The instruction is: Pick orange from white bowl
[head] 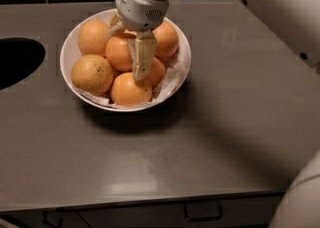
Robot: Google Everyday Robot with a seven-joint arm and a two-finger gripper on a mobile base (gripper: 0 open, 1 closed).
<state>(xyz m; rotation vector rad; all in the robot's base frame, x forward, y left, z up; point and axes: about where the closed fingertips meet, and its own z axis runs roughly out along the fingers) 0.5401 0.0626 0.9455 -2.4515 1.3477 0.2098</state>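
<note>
The white bowl (pixel 186 52) stands on the grey counter, lined with crumpled white paper and holding several oranges. My gripper (pixel 131 58) reaches down from above into the middle of the bowl. It sits at the centre orange (pixel 118 52), with its cream tip on that orange's right side, between it and the orange behind. More oranges lie at the left (pixel 92 74), front (pixel 130 90), back left (pixel 93 36) and back right (pixel 167 39). My wrist hides the back middle of the bowl.
A dark round opening (pixel 15 62) is cut into the counter (pixel 165 152) at the left. My white arm (pixel 280 12) crosses the upper right. Dark tiles run behind the counter. Drawer handles (pixel 202 217) show below the front edge.
</note>
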